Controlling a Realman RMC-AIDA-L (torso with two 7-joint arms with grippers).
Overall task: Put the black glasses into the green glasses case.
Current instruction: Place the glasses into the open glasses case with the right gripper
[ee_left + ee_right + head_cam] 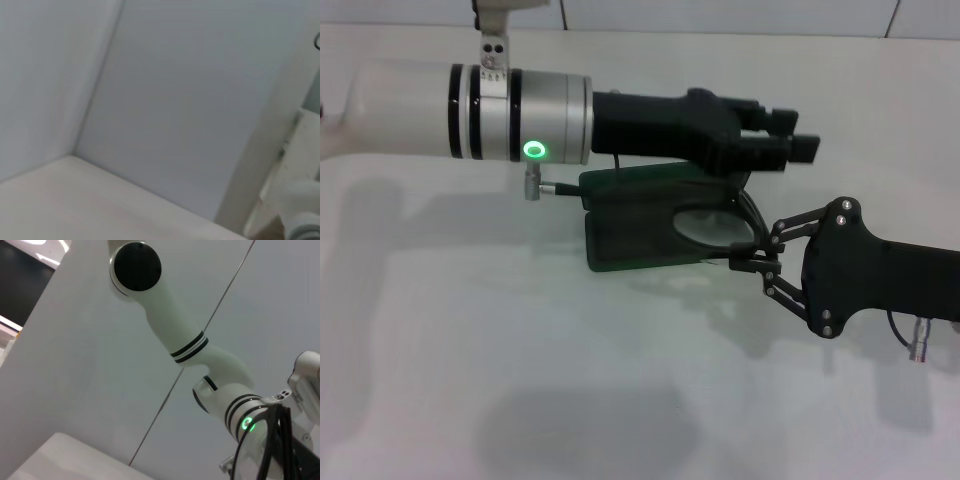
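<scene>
Two arms reach over the white table [520, 400] in my head view, and both meet above the green glasses case [630, 235], which lies open near the middle with its dark lining facing up. From where I sit, the black glasses [712, 225] are held in the air above the right end of the case, one roundish lens showing pale against the lining and the thin frame curving up beside it. My right gripper [748, 260] comes in from the right, well above the table, its linkage fingers drawn together above the right edge of the case, right at the frame; they look clenched on the black glasses, though the exact contact spot is too dark for me to confirm. My left gripper [790, 145] stretches across from the left, above the far edge of the case, with its fingertips past the case's right end and apart from the glasses; those fingers are partly open. My right wrist view shows a thin dark frame loop [272, 440] close to the lens, with the left arm [200, 355] and its green light beyond.
</scene>
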